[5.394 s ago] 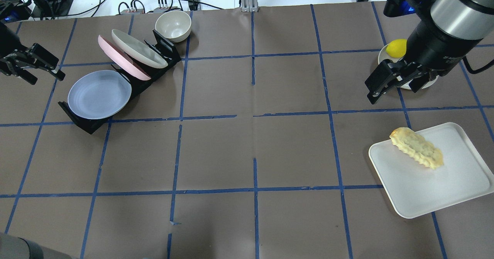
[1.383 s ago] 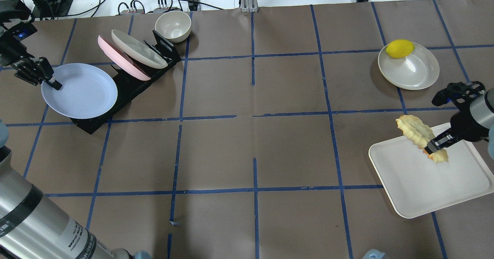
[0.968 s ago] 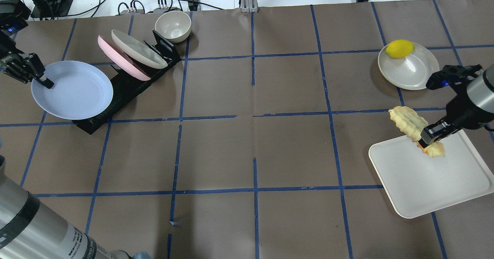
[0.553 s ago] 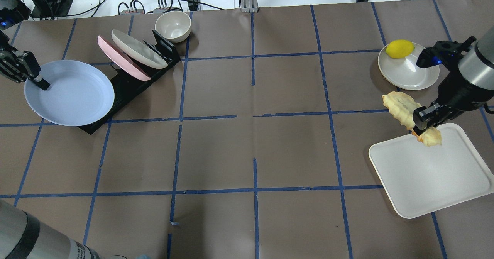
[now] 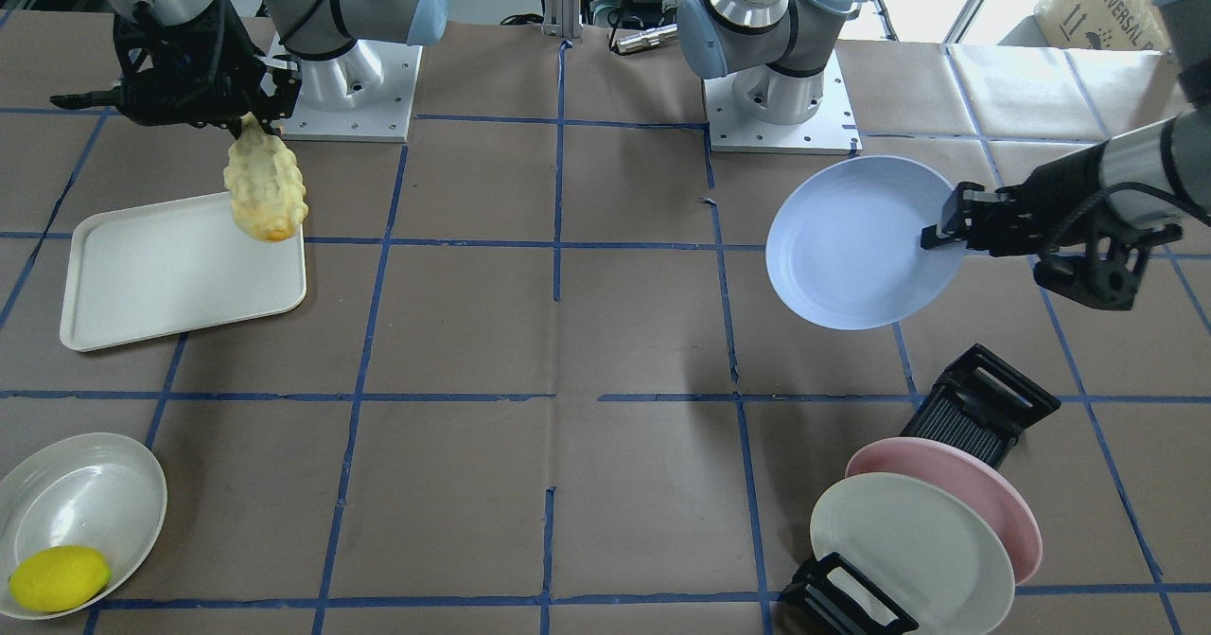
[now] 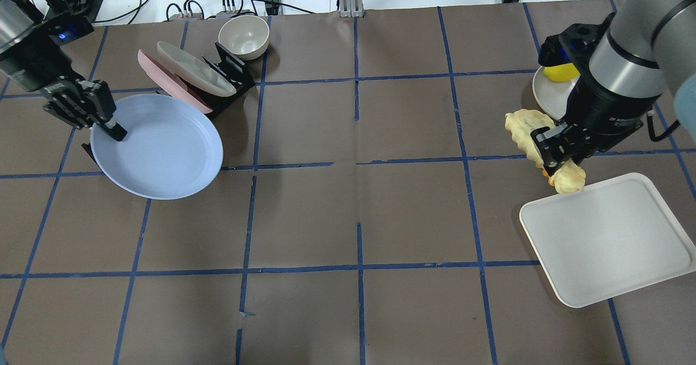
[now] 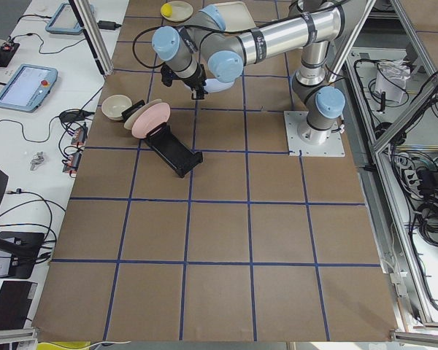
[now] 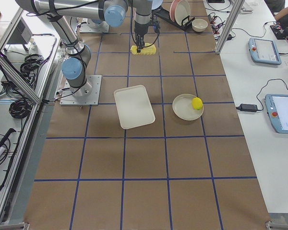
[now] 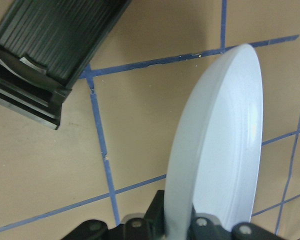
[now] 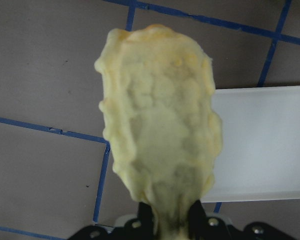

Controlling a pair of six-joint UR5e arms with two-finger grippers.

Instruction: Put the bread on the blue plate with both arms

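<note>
At the far left of the overhead view we see the left gripper [image 6: 111, 130] clamped on the rim of the blue plate [image 6: 163, 150], one finger lying on the upper face and the other hidden beneath. The left wrist camera shows the plate edge-on, pinched between the fingers with the brown table behind it. The plate is held in the air, tilted, clear of the black rack [image 6: 231, 76] just beside it. The pink plate [image 6: 163, 79] and the off-white plate [image 6: 196, 74] lean in the rack's slots, and a cream bowl [image 6: 243, 36] sits just beyond the rack's far end. Moving right across the bare, blue-taped middle of the table, we reach the bread [image 6: 522, 128], gripped opposite its golden-brown end by the right gripper [image 6: 557, 155]. The wrist camera shows both fingers pressed on the loaf's narrow end. The bread is lifted off the white tray [image 6: 609, 240] and appears by the tray's inner corner in both fixed views. Past the right arm, a lemon [image 6: 560, 73] lies in a shallow white dish [image 6: 545, 97], both partly hidden by the arm.
</note>
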